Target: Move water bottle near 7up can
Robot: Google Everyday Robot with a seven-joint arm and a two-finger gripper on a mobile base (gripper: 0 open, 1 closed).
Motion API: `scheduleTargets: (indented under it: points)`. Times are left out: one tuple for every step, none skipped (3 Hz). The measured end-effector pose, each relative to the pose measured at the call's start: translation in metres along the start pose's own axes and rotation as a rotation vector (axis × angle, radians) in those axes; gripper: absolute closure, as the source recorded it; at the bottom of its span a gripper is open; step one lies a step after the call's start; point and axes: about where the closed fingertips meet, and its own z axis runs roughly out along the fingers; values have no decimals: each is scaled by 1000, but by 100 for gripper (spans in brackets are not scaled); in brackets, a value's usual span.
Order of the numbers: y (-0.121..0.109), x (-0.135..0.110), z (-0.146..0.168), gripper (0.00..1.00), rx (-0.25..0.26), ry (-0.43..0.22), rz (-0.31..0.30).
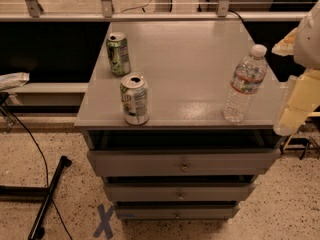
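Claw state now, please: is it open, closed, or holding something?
Claw: at the right edge of the table, beside the water bottle but apart from it; it is open.

No wording can be read. Green print is noted on the pale can (134, 100) and the darker can (118, 53), and a red-and-white band on the water bottle (244, 84); none is legible. An X mark (104, 222) is seen on the floor. The gripper (299, 104) is recorded at the right edge.
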Motion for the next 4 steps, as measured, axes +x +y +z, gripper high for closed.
scheduleTargets:
  points:
    - [0, 0, 0, 0, 0, 0, 0]
    - [-2, 1, -1, 0, 2, -25, 7]
    - [-20, 9, 4, 0, 30, -106, 55]
    - [-49, 17, 22, 0, 69, -288, 166]
